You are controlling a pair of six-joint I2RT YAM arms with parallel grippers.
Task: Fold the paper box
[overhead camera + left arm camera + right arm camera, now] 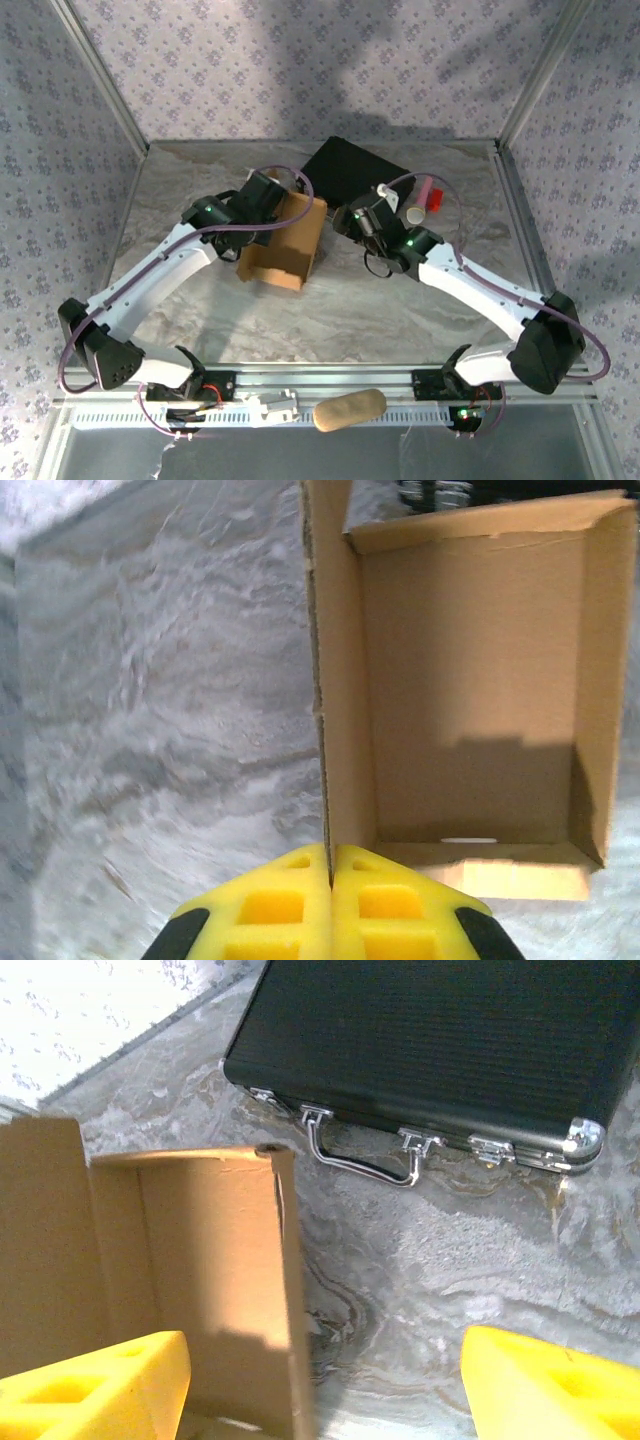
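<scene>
The paper box (288,243) is tan cardboard, half formed, with its walls raised and its open side up, at the table's middle. My left gripper (281,205) is at the box's far left wall. In the left wrist view the left gripper (331,855) is shut on the thin edge of that side wall, with the paper box (470,680) and its open inside to the right. My right gripper (346,224) is at the box's right side. In the right wrist view the right gripper (325,1350) is open, short of the paper box (220,1260) without touching it, neither finger inside.
A black case (355,168) with metal trim lies just behind the box, its handle (365,1160) facing the box. A red and white object (435,199) sits right of the case. A tan rounded object (350,408) rests on the rail between the arm bases.
</scene>
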